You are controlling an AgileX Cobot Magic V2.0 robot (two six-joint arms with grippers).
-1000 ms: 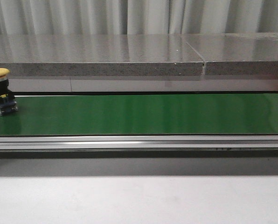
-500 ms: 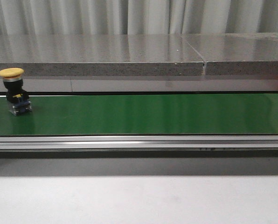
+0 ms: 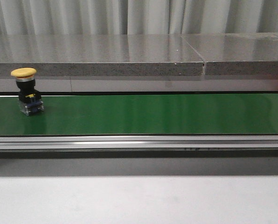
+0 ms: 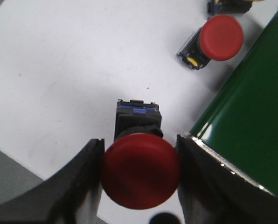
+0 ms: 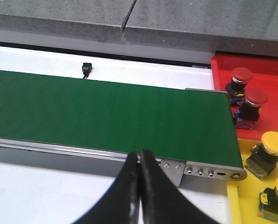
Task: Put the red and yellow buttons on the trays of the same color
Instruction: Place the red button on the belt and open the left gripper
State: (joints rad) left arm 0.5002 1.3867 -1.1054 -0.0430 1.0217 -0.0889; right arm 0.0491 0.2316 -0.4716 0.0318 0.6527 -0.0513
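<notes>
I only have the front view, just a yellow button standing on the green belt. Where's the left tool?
Observer: The left tool is shut on a red button, over the white table beside the belt.
Operator: And the right tool?
Observer: The right tool is shut on nothing, above the belt's near rail.
Operator: Anything on the trays yet?
Observer: Yes. The red tray holds two red buttons, and the yellow tray holds two yellow ones, one cut off by the picture's edge.
</notes>
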